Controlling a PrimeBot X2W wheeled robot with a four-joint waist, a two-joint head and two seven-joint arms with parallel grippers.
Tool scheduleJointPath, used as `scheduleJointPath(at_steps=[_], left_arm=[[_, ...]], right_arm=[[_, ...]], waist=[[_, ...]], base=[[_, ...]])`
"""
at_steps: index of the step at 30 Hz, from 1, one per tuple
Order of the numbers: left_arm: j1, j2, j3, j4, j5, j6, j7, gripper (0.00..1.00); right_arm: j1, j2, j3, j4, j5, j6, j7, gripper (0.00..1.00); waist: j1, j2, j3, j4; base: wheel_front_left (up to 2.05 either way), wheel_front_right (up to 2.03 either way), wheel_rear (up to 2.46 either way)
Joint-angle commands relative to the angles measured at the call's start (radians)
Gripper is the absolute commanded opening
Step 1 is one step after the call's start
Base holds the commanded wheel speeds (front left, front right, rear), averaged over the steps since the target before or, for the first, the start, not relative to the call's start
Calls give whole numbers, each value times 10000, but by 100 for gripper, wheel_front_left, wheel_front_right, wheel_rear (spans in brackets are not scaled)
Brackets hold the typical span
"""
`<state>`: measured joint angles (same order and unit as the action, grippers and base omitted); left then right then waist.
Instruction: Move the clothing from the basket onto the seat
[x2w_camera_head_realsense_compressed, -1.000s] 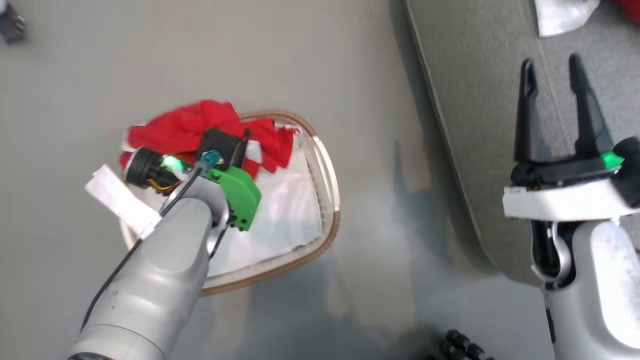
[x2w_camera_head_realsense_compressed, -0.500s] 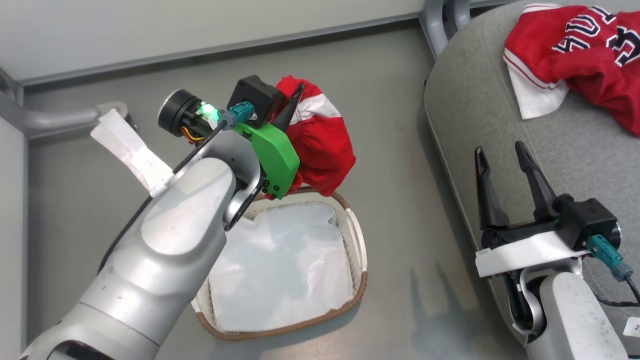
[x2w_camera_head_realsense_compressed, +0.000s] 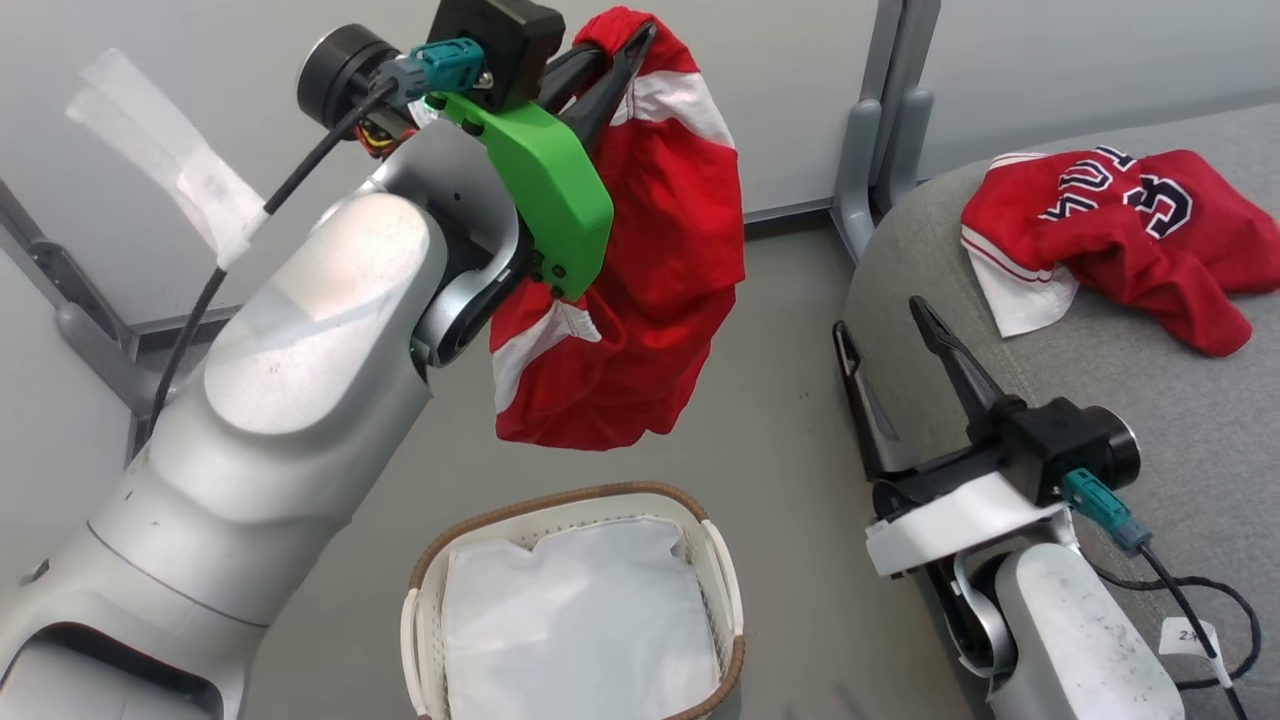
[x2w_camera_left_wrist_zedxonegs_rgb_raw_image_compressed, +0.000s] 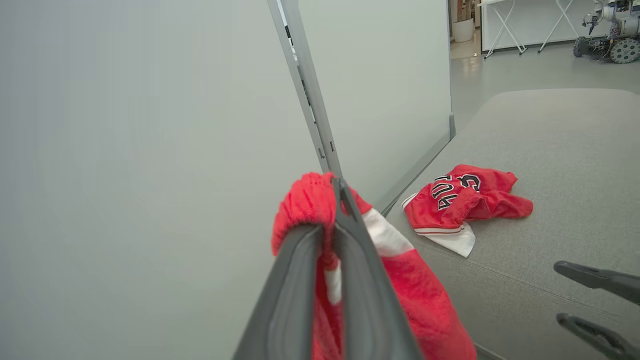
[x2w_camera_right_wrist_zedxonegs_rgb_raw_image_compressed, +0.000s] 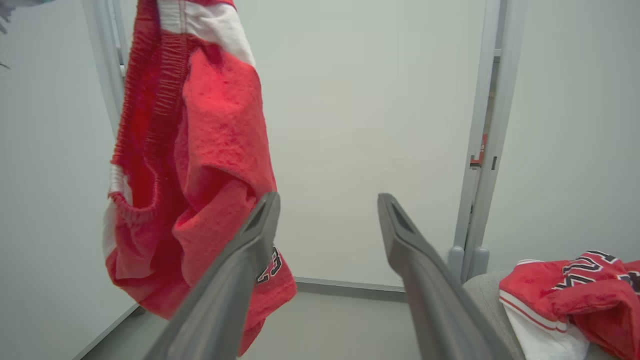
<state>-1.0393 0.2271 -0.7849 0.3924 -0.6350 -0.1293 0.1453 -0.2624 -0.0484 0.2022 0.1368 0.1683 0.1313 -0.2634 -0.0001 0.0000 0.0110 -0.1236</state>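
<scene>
Begin at the basket (x2w_camera_head_realsense_compressed: 560, 497), on the floor directly below you. Nothing red lies in it and its white liner (x2w_camera_head_realsense_compressed: 575, 610) is bare, so treat the lift-out step as done. To the right of it, the right fingers (x2w_camera_head_realsense_compressed: 950, 350) are spread wide with nothing between them, at the near edge of the seat (x2w_camera_head_realsense_compressed: 1150, 420). This arm appears to be moving in toward the hanging clothing. Higher and to the left, the left fingers (x2w_camera_head_realsense_compressed: 618, 68) are clamped together on the clothing (x2w_camera_head_realsense_compressed: 660, 300). In the left wrist view the ribbed red band is bunched over the fingertips, so the grip is a single pinch at the top edge. For that reason the rest of the clothing hangs free as a slack bag, white stripes showing. It is in the air above the floor, beyond the basket and well apart from its rim, and to the left of the seat without touching it. The raised hold is probably chosen so the lowest fold clears both the basket rim and the rounded seat edge during the swing across. Expect the loose fabric to sway, and expect it to drop at once if the pinch slips. Farther out, a red jersey (x2w_camera_head_realsense_compressed: 1110, 235) with dark lettering lies crumpled on the seat. The bare grey area nearer than it looks like the obvious place to lay the clothing. Behind everything stands a pale partition with a grey post (x2w_camera_head_realsense_compressed: 885, 110).
</scene>
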Motion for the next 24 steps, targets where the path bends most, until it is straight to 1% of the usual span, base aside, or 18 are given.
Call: scheduleJointPath(at_steps=[1,8,13,17,21,24], left_arm=[[-185,-8,-79,-63,-157,-17,30,0],[-456,-104,-442,-323,-625,-8,65,0],[-530,-158,-730,-499,-856,-7,10,0],[-566,-226,-918,-651,-956,-7,-51,0],[-578,-315,-1149,-879,-1100,-8,-94,0],[-564,-357,-1293,-1023,-1180,-8,-126,0]], right_arm=[[-177,-40,122,73,-65,-11,-19,100],[-793,-38,857,509,-129,-11,-19,100],[-1097,-38,941,929,-297,-11,-21,100],[-1455,-38,951,1450,-488,-11,-19,100],[-2153,-40,1332,2223,-501,-11,-21,100],[-2757,-45,1723,2813,-227,-12,-19,100]], waist=[[1,0,-209,-177],[1,0,-326,-276],[1,0,-356,-219],[1,0,-359,-123],[1,0,-349,52],[1,0,-342,201]], base=[[0,0,0],[0,0,0],[0,0,0],[0,0,0],[0,0,0],[0,0,0]])
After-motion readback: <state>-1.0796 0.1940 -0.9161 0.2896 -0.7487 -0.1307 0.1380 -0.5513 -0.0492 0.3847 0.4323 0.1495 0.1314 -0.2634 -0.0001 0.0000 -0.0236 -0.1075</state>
